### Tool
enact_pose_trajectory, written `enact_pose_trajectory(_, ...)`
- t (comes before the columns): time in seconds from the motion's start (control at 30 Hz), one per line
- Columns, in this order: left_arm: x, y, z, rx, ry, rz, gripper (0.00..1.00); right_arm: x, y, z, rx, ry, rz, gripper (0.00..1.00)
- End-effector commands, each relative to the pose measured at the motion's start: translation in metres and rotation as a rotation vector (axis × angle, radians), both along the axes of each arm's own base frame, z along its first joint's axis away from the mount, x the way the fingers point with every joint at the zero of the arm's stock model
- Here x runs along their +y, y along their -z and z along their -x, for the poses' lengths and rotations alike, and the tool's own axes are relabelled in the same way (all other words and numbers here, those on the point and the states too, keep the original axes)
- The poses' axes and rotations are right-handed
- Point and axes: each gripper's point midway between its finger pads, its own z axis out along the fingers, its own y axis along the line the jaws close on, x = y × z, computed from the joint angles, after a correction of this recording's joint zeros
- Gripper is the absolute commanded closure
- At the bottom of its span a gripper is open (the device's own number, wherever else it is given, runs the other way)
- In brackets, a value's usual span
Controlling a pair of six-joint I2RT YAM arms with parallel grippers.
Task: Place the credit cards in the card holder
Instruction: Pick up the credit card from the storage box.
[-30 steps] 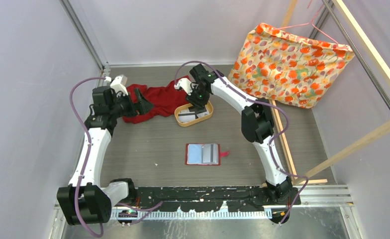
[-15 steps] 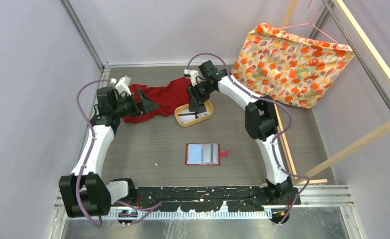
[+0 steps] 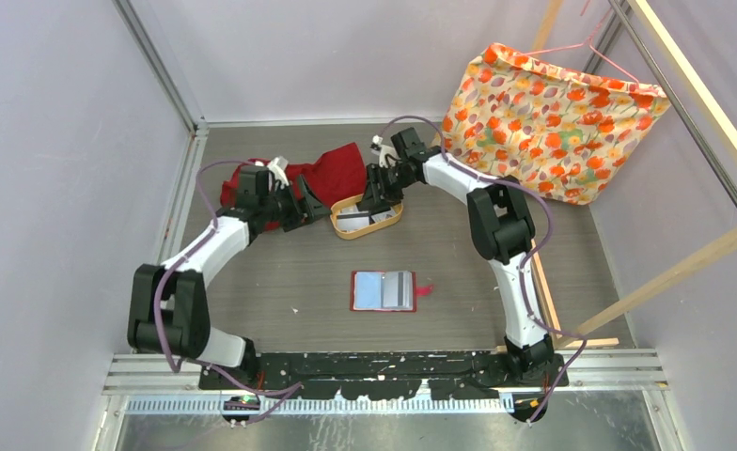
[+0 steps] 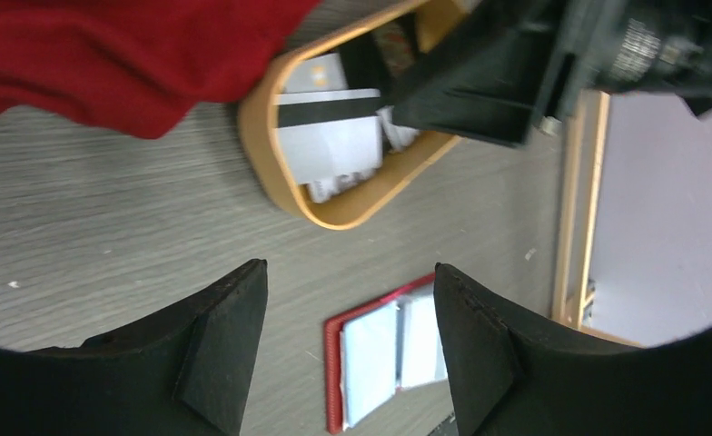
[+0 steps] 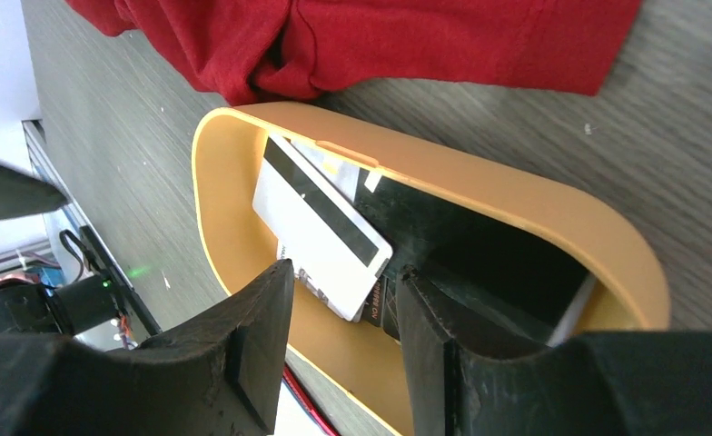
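Observation:
The credit cards point(image 3: 353, 222) lie stacked in an oval tan tray point(image 3: 365, 236) at mid-table. The top card point(image 5: 321, 227) is white with a dark stripe, shown too in the left wrist view point(image 4: 330, 136). My right gripper point(image 3: 380, 195) reaches into the tray from behind; in the wrist view it point(image 5: 345, 272) is open, the stack's lower corner showing between its fingertips. My left gripper point(image 3: 312, 204) is open just left of the tray, nothing between its fingers point(image 4: 350, 272). The card holder point(image 3: 384, 290) lies unfolded nearer the bases, pale pockets up, and appears past the left fingers point(image 4: 370, 363).
A red cloth point(image 3: 332, 167) is bunched behind and left of the tray, touching its far rim point(image 5: 380, 45). A floral fabric bag point(image 3: 553, 122) hangs at the back right. A wooden frame rail point(image 3: 534, 249) runs along the right side.
My left arm has swung from the left wall rightward to the tray's left side, its jaws narrowing. The right wrist shifted only slightly over the tray, its jaws opening a little.

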Motion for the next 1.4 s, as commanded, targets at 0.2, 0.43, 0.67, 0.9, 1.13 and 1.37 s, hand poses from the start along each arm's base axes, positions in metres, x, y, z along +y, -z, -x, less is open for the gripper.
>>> enact_pose_trajectory(0.2, -0.016, 0.049, -0.042, 0.094, -0.077, -0.017, 0.40, 0.004, -0.033, 0.000, -0.063, 0.046, -0.017, 0.49)
enact_pose_trajectory(0.43, -0.026, 0.070, -0.047, 0.147, -0.066, -0.040, 0.55, 0.001, -0.032, 0.004, -0.031, 0.070, 0.014, 0.49)
enact_pose_trajectory(0.67, -0.031, 0.085, -0.043, 0.196, -0.049, -0.067, 0.66, 0.003, -0.031, 0.019, 0.062, 0.071, 0.002, 0.49)
enact_pose_trajectory(0.9, -0.036, 0.083, -0.038, 0.196, -0.046, -0.075, 0.73, 0.009, -0.028, 0.026, 0.142, 0.085, -0.023, 0.49)
enact_pose_trajectory(1.13, -0.045, 0.087, -0.030, 0.215, -0.076, -0.034, 0.77, 0.012, -0.020, 0.028, 0.155, 0.102, 0.007, 0.50)
enact_pose_trajectory(1.37, -0.046, 0.088, -0.027, 0.216, -0.091, -0.044, 0.78, 0.002, -0.019, 0.025, 0.124, 0.112, 0.072, 0.49)
